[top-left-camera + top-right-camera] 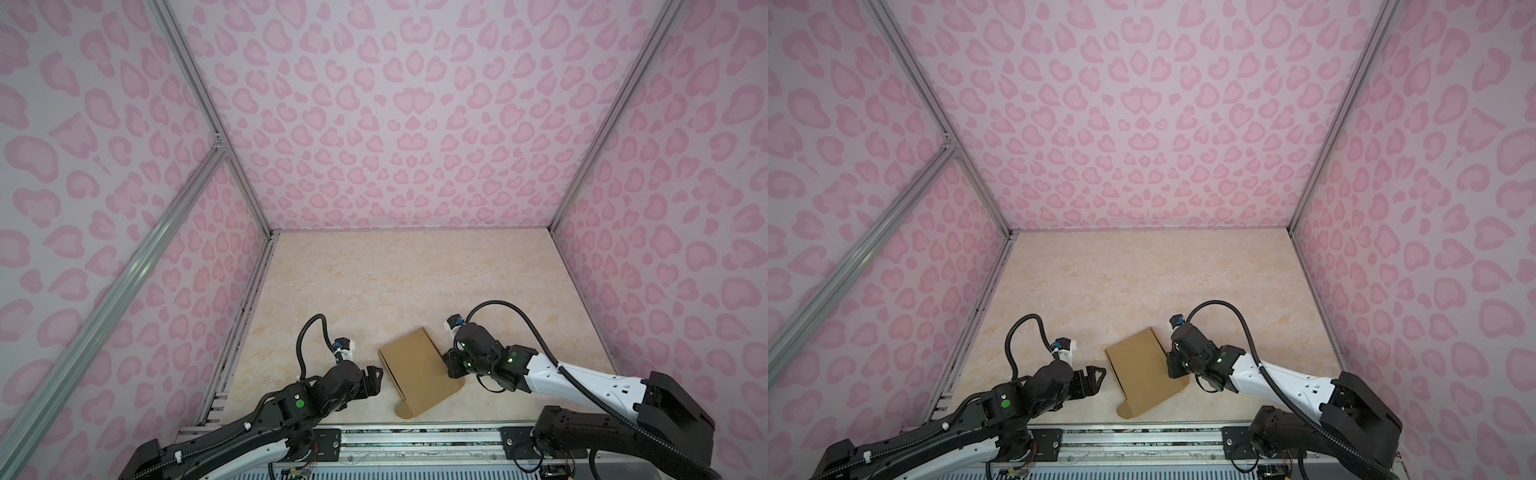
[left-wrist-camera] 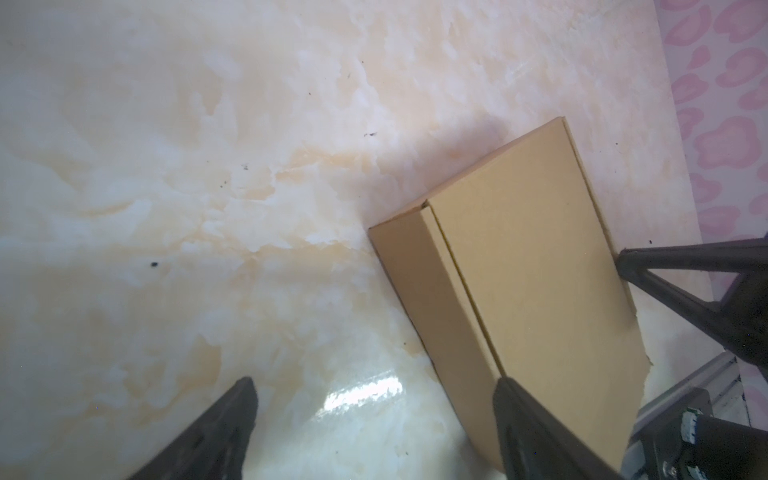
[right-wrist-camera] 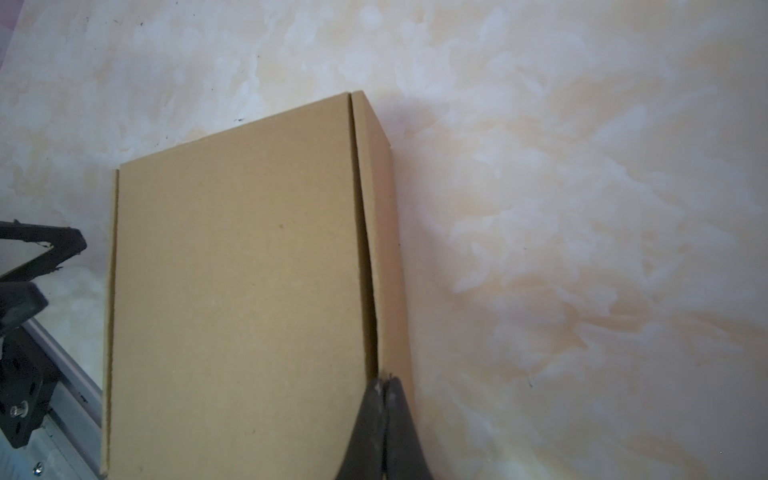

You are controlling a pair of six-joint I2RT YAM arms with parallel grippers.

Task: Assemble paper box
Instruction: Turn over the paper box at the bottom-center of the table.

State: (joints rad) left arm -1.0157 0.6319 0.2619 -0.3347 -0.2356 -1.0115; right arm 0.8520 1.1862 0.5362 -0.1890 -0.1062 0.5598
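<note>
Nearest, a metal rail [image 1: 415, 440] carries both arm bases along the table's near edge. Just beyond it the box [image 1: 417, 370] lies closed and flat on the table [image 1: 374, 274]. It sits skewed, close to the near edge, between the two grippers. The left gripper [image 1: 379, 376] is just left of the box with its jaws spread wide. The right gripper [image 1: 448, 368] is at the box's right edge, jaws pressed together.

The right wrist view shows what the top views hide: the closed tips meet the box at the dark seam [image 3: 365, 270] between lid and right side wall. Whether any cardboard is caught between them I cannot tell. The left wrist view shows the box's left side wall [image 2: 432, 311] standing upright, and the right gripper's tip against the box's right edge. Only the top views show a rounded tab [image 1: 401, 412] sticking out at the near left corner.

The table is glossy, cream and marble-patterned, with a few dark specks. Pink-spotted walls [image 1: 374, 124] on aluminium struts [image 1: 195, 99] close in left, right and far.
</note>
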